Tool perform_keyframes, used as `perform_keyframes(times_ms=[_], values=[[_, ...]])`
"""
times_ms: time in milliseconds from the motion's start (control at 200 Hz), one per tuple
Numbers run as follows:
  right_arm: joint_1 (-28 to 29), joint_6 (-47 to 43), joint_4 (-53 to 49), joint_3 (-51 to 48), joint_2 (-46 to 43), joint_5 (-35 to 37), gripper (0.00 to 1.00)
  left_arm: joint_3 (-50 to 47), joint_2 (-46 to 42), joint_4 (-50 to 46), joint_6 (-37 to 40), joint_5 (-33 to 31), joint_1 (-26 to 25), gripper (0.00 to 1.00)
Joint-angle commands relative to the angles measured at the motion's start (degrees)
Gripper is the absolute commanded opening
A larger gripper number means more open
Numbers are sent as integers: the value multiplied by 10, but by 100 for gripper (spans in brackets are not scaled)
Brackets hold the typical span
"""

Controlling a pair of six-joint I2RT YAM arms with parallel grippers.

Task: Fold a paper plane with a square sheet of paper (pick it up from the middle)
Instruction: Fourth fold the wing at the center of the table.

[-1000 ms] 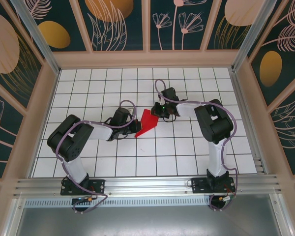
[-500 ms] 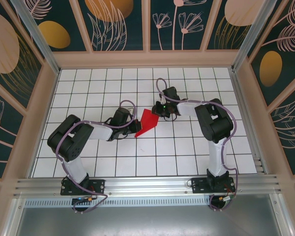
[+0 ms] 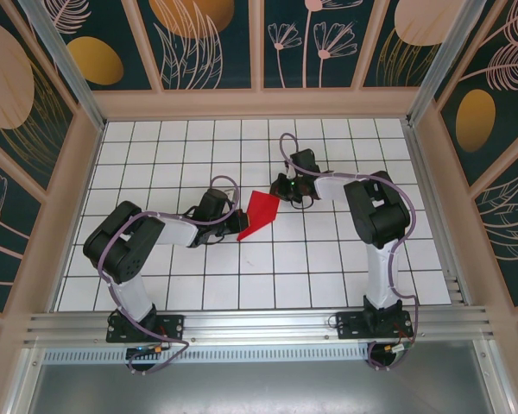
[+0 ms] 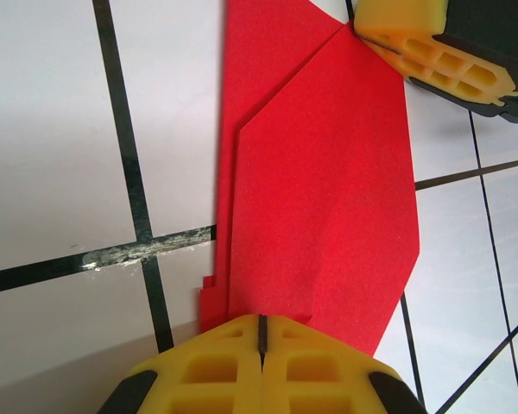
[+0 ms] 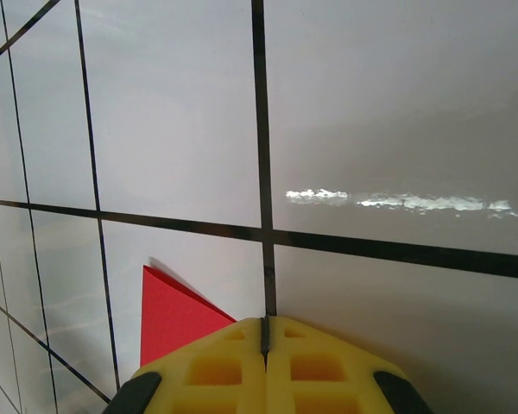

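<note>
Red paper (image 3: pixel 261 213), folded into a layered, pointed shape, lies flat on the white tiled table (image 3: pixel 155 155) between both grippers. Left gripper (image 4: pixel 261 332) has its fingers pressed together at the paper's near end; right gripper (image 5: pixel 264 332), fingers likewise together, touches the opposite corner.

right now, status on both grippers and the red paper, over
Left gripper shut, tips on one end of red paper. Right gripper shut, tips at its opposite corner. Paper part-folded, on the tiles. No obstruction seen.
</note>
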Motion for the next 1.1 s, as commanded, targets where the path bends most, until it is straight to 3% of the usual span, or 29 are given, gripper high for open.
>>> perform_keyframes(times_ms=[0, 255, 605, 796, 1011, 1096], values=[[-14, -4, -15, 3, -12, 72, 3, -17, 35, -98, 17, -65, 7, 0], [14, -11, -27, -10, -83, 79, 5, -14, 33, -97, 13, -65, 6, 0], [96, 25, 5, -65, -66, 23, 4, -6, 17, -108, 14, -68, 6, 0], [103, 33, 20, -73, -49, -3, 4, -4, 13, -107, 12, -63, 6, 0], [103, 30, -4, -65, -22, 17, 4, 9, -9, -111, 14, -49, 6, 0], [103, 30, -17, -66, -13, 27, 4, 18, -30, -113, 14, -36, 6, 6]])
